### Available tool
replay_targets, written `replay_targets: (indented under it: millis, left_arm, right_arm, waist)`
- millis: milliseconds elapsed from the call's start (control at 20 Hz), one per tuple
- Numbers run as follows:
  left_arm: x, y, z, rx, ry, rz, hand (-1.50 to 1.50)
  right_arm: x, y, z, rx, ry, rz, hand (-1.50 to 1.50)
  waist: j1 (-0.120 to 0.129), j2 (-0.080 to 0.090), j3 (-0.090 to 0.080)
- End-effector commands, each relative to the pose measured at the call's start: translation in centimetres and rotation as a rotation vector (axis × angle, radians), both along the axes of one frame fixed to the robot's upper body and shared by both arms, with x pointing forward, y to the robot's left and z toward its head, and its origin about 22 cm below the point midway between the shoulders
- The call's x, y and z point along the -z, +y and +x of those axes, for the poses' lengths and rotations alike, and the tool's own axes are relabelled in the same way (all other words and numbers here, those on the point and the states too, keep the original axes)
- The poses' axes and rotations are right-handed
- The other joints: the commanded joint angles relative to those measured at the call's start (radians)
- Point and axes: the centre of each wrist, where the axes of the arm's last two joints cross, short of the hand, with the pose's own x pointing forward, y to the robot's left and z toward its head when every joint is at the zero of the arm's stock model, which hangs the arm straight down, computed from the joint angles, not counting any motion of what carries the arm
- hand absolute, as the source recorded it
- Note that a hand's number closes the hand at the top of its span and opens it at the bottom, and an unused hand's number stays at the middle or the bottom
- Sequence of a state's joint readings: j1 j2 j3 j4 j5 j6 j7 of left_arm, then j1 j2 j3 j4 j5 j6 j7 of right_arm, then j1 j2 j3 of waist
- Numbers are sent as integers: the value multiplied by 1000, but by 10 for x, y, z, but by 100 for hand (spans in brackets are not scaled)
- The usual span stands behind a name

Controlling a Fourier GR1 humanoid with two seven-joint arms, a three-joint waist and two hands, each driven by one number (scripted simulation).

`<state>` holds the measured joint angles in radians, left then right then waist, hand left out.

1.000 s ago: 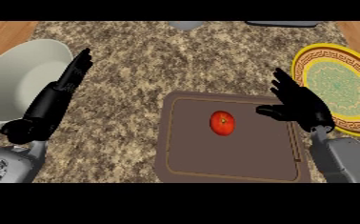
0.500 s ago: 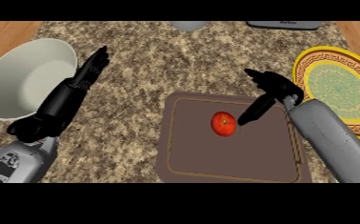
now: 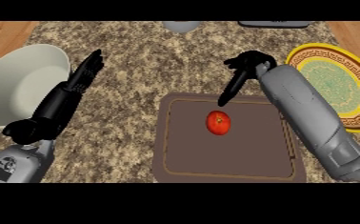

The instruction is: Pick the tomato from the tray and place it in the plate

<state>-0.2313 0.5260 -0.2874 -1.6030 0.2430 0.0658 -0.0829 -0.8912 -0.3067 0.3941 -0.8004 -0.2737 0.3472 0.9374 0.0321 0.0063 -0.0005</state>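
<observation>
Granite counter [image 3: 155, 61], speckled brown, seen from way up top. Dark brown tray [image 3: 183, 166] on the near middle of it, thin lighter line just inside the rim. Red tomato [image 3: 218, 123] on the tray, a bit toward the far side of centre, touched by nothing. Right hand [image 3: 246, 63] over the tray's far edge, at the end of a grey forearm [image 3: 309, 118] slanting in from the lower right corner and crossing the tray's right side. Open, holding nothing: fingers [image 3: 231, 88] stretched out and angled down and left, tips at the tray's far rim, just beyond the tomato and clear of it. Yellow-rimmed plate [image 3: 330, 82] with a green centre off at the right edge, beside that forearm, partly cut off by the frame and partly hidden behind the arm. Left hand [image 3: 70, 92] over at the left, open too, fingers straight and pointing away, right beside a big white bowl [image 3: 28, 85]; can't tell whether touching it or not. Apart from tray and tomato. Up at the far edge, a grey round thing [image 3: 181, 26] and a dark flat thing [image 3: 274, 24], both cut off, so no idea what exactly.
</observation>
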Motion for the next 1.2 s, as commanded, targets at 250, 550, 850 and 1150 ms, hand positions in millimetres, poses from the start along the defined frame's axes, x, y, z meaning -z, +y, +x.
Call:
replay_targets:
  millis: [250,550,850,1150]
  left_arm:
    - [7,12,-3,0,13,-5,0]
    - [-1,6,-10,9,-5,0,0]
    - [10,3,-2,2,-15,-7,0]
    - [15,6,-4,-11,4,-4,0]
  right_arm:
    - [-25,12,27,-102,260,-71,-150]
    - [-3,-25,33,-32,312,-84,-150]
    - [-13,-50,41,-7,316,-60,-150]
    - [8,-20,36,-65,357,-34,-150]
  waist:
    - [1,1,-1]
    - [0,1,1]
    - [-6,4,0]
    - [-11,1,0]
